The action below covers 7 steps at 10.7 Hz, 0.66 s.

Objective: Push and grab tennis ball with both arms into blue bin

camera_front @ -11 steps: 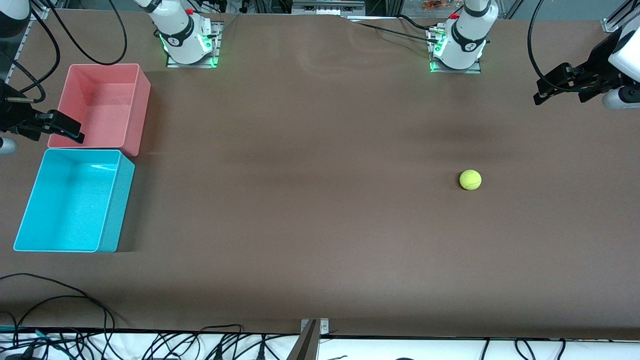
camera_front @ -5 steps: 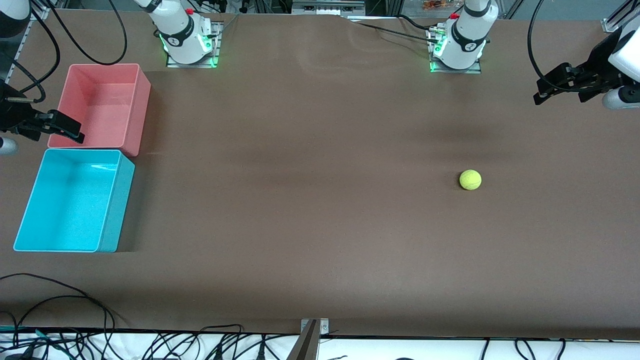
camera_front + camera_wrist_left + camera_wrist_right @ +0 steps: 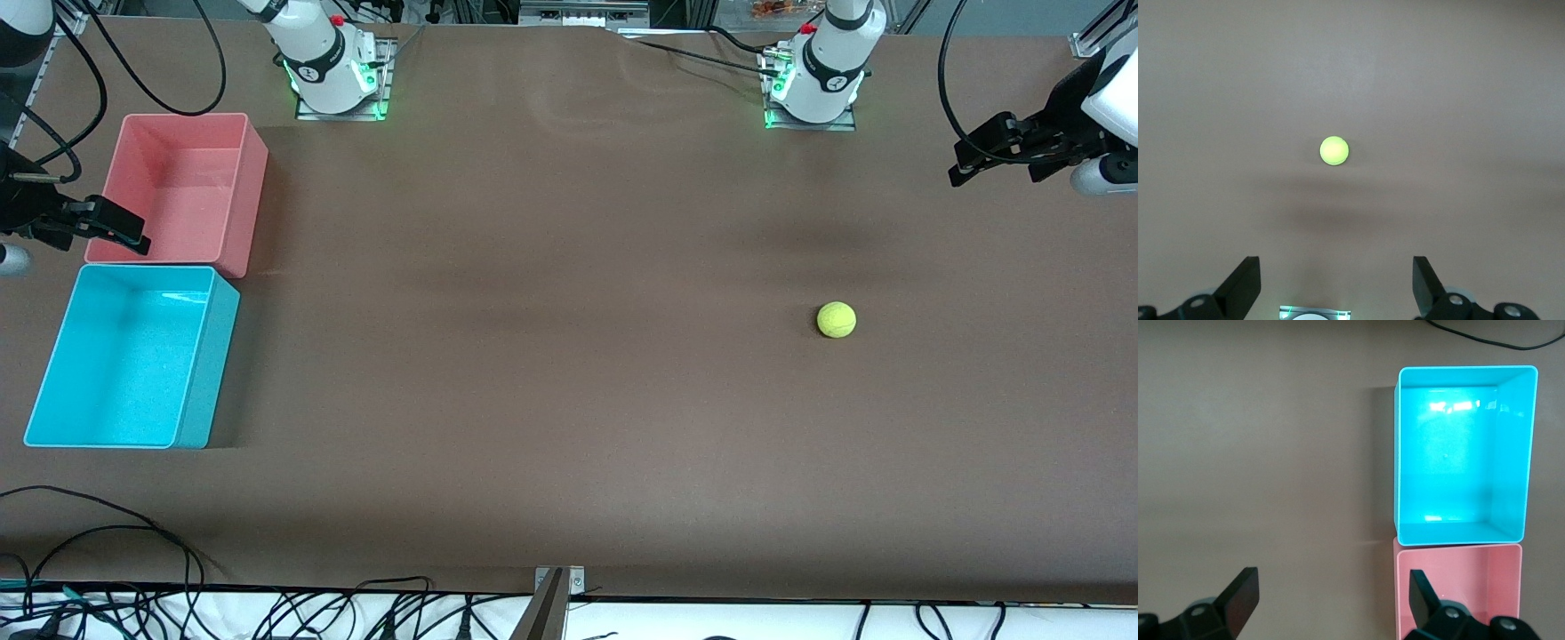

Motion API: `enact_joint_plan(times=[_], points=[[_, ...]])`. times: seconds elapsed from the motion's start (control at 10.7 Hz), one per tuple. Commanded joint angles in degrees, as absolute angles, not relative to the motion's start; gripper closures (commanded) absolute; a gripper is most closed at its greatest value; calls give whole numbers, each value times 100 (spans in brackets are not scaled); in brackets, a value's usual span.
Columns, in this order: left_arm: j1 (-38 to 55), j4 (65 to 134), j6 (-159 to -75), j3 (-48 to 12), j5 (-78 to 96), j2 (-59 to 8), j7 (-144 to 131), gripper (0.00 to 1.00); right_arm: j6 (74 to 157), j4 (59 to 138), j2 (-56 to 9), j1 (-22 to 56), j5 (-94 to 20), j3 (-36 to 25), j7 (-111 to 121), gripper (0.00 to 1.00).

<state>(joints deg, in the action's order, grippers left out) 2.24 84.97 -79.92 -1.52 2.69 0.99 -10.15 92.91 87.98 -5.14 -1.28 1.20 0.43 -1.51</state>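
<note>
Nothing has changed across the last second: the tennis ball sits at the same spot on the brown table, toward the left arm's end, alone and well apart from both bins. The blue bin stands empty at the right arm's end, touching or just beside the pink bin, which lies farther from the front camera. The left gripper hangs high at the edge of the table at its own end, jaws wide apart and holding nothing; its wrist view looks down on the ball with both fingers spread at the frame edge. The right gripper hangs above the seam between the two bins, jaws likewise apart and empty, and its wrist view shows the blue bin and the pink bin below. Judgement: no step of the task has begun; both arms are idle in what looks like a start pose. The ball lies within the left arm's reach but a whole table length from the bin, so the left arm probably has to descend and push it toward the right arm, which would then grasp and drop it. Risk: a fuzzy ball rolls freely, so an off-centre push could send it astray.
</note>
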Motion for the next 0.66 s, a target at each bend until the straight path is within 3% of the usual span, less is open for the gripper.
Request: enact_joint_plan(times=[0.0,0.56], points=[[193,8411,-7893,-158,325,79,-1055,0,9158,8657,-536,-114,220,44,-132,0],[193,8411,-7893,-158,308,70,-1055,0,9229,8692,-563,-123,176,44,-132,0]])
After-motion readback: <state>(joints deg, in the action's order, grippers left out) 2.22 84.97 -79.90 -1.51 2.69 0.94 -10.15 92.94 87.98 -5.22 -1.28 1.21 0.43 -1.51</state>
